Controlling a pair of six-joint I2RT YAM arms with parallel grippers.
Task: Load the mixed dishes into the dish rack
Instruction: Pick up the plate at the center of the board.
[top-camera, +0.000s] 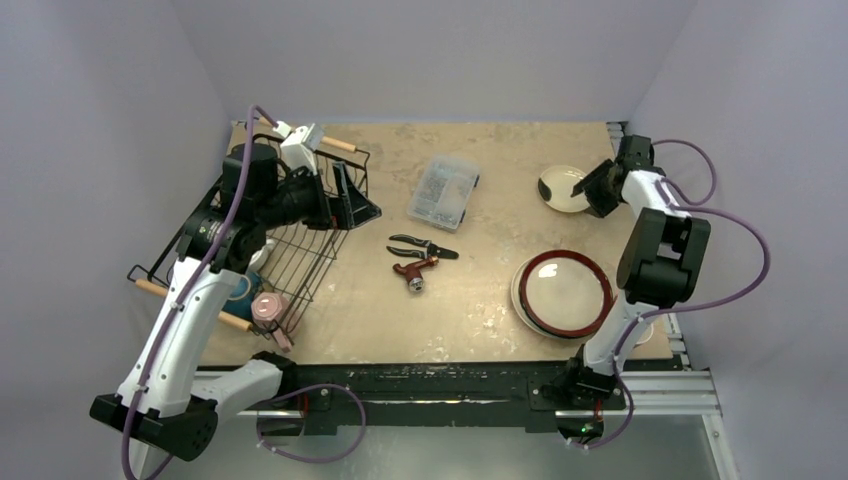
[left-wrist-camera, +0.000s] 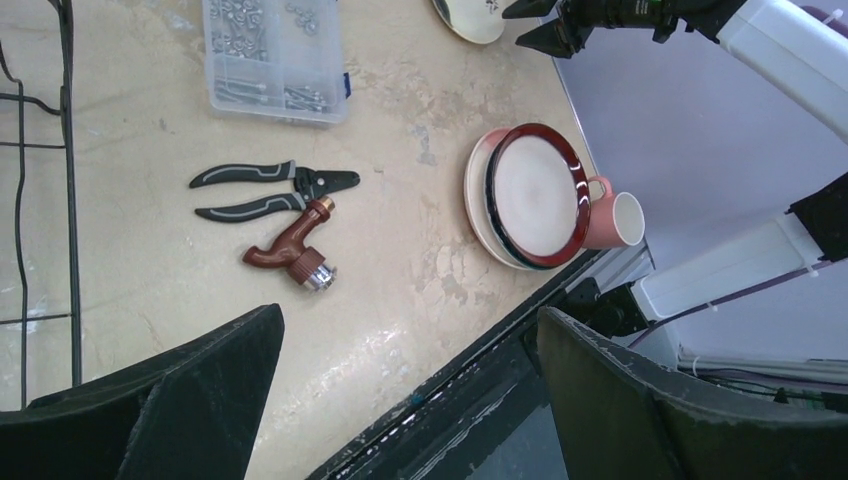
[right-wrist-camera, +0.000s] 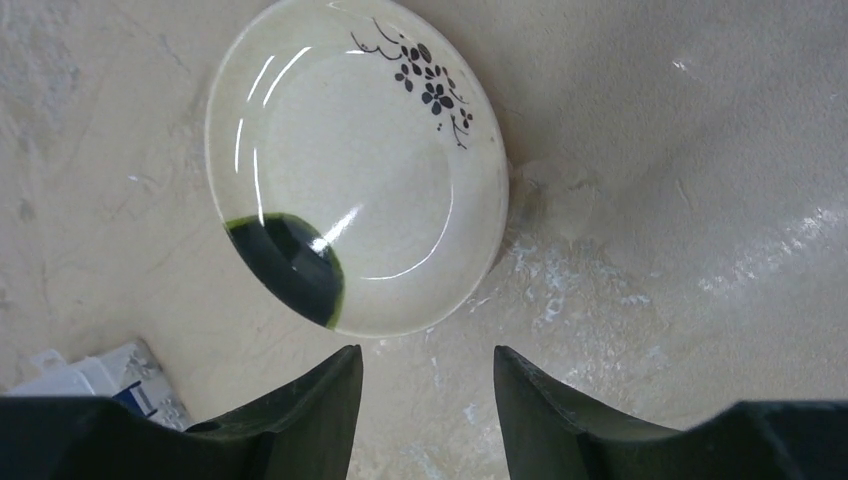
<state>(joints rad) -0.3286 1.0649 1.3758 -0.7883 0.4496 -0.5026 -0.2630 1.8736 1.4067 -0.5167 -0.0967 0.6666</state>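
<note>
Unreadable label (right-wrist-camera: 133, 400), perhaps the box's (top-camera: 444, 192), near saucer (right-wrist-camera: 355, 170)

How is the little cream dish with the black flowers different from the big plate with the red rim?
The small cream dish with black flowers is smaller than the round red-and-black-rimmed plate. The dish has a flower sprig and a dark green patch; the plate's middle is plain. The dish lies alone on the table; the plate sits on another pale plate. Both are round and lie flat.

Pale lavender walls (top-camera: 430, 50) enclose a mottled beige table (top-camera: 500, 150).
</note>
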